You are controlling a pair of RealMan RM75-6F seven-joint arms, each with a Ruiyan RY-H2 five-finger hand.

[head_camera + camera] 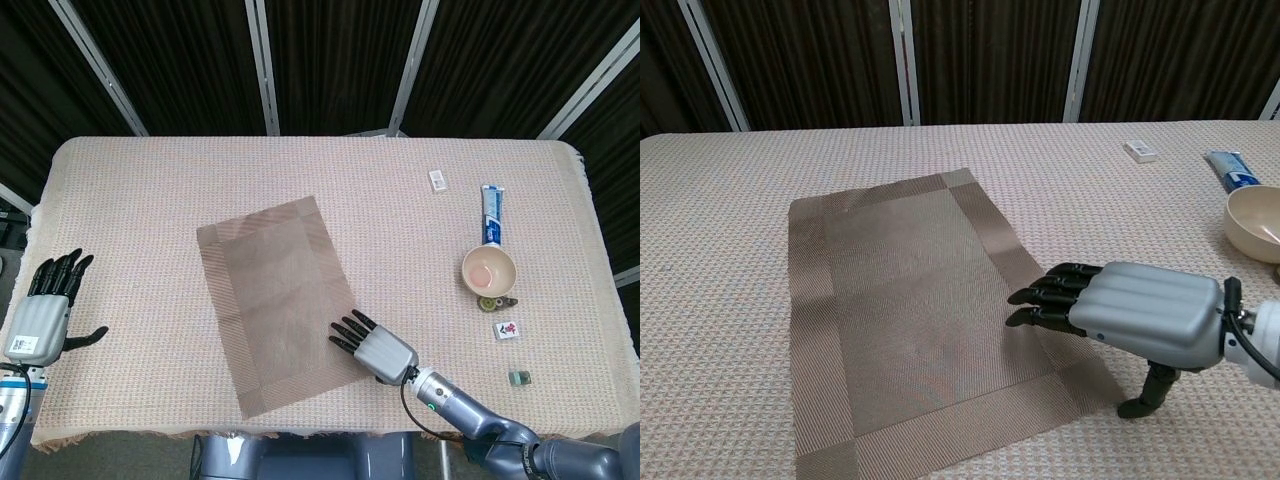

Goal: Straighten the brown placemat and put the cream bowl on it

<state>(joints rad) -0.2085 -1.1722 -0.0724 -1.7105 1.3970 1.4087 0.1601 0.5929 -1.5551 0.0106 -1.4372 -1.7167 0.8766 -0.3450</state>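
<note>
Nearest the robot, the right robot hand (375,346) (1120,312) is stretched out palm down over the near right corner of the brown placemat (283,300) (920,320), its dark fingers (1045,305) extended side by side and slightly apart, reaching onto the placemat's right border; the thumb points down toward the tabletop (130,200) (730,180) just off the placemat's right edge. It holds nothing, and whether the fingertips actually press on the placemat or hover just above it cannot be told from either view. Far off to the placemat's left, at the near left edge of the tabletop, the left robot hand (45,310) is held level with fingers spread and thumb out to the side, holding nothing; only the head view shows it. The placemat itself lies flat near the middle of the tabletop, turned at a slant so that its long sides run crooked to the tabletop's edges. Well to the placemat's right sits the cream bowl (489,270) (1257,222), upright and apart from both robot hands. Just nearer than the bowl lie a small dark object (497,301), a white tile (507,329) and a small greenish piece (518,377). Beyond the bowl lies a blue and white tube (492,214) (1234,168), and farther still, to the tube's left, a small white box (438,180) (1140,151).
</note>
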